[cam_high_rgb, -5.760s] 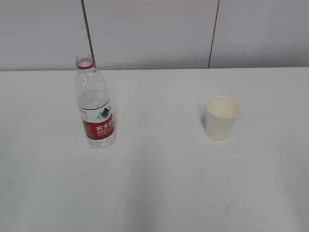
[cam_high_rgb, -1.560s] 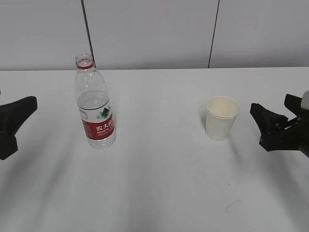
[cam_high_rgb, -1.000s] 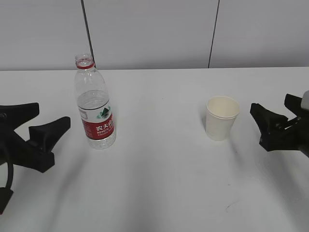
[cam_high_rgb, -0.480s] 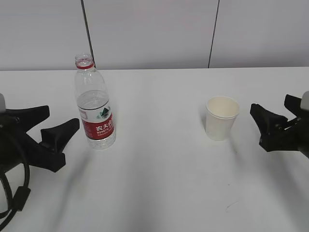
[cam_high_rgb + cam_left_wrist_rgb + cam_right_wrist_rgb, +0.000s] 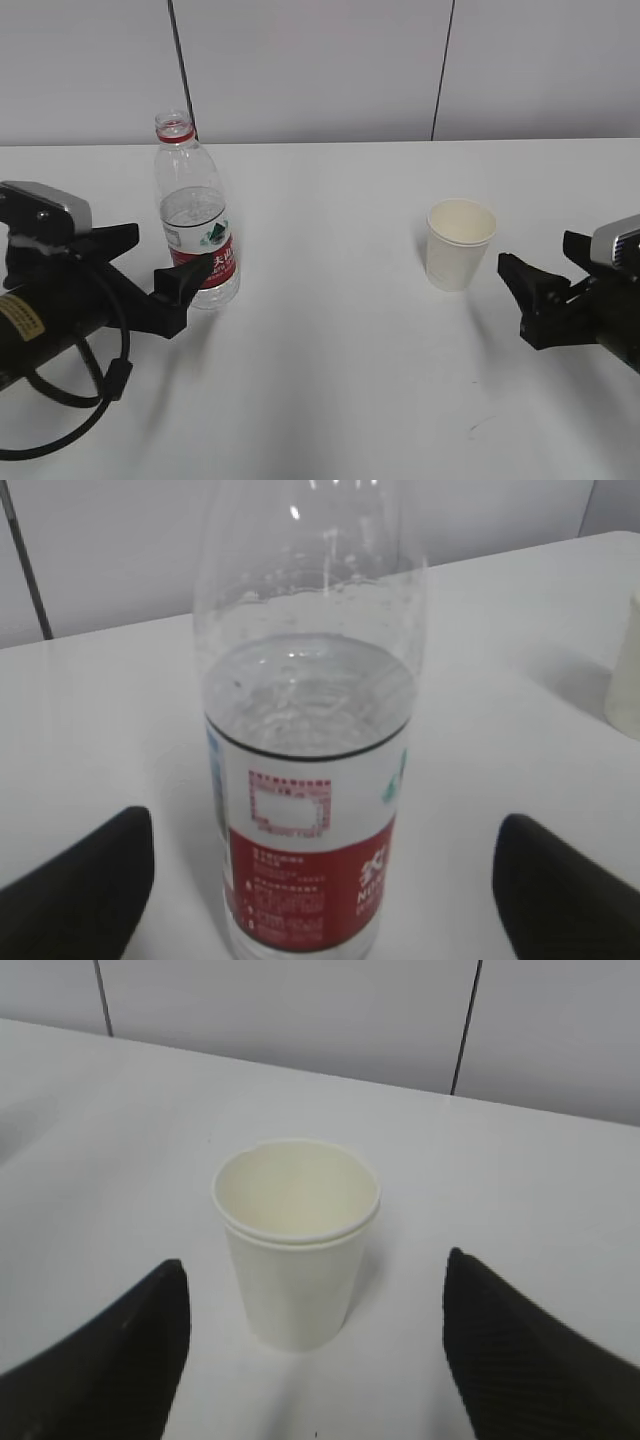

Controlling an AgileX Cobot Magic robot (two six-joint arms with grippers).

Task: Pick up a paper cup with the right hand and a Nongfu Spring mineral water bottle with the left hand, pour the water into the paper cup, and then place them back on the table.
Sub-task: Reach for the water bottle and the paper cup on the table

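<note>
The Nongfu Spring bottle (image 5: 197, 225) stands upright and uncapped on the white table (image 5: 330, 340), with water (image 5: 193, 212) up to about mid height. My left gripper (image 5: 170, 250) is open, level with the label, its fingers reaching either side of the bottle without touching it. In the left wrist view the bottle (image 5: 310, 780) fills the middle between the open fingers (image 5: 85, 885) of the left gripper (image 5: 322, 822). The paper cup (image 5: 459, 245) stands upright and empty. My right gripper (image 5: 535, 252) is open just right of it. In the right wrist view the cup (image 5: 297, 1260) stands ahead of the spread right gripper (image 5: 315, 1260).
A small dark scuff mark (image 5: 478, 426) lies on the table at the front right. A grey panelled wall (image 5: 320, 70) rises behind the table's far edge. White tabletop lies between the bottle and the cup.
My left gripper has moved right, up to the bottle, with its body now in view. My right gripper has moved left and a little lower, toward the cup. Bottle and cup have not moved.
</note>
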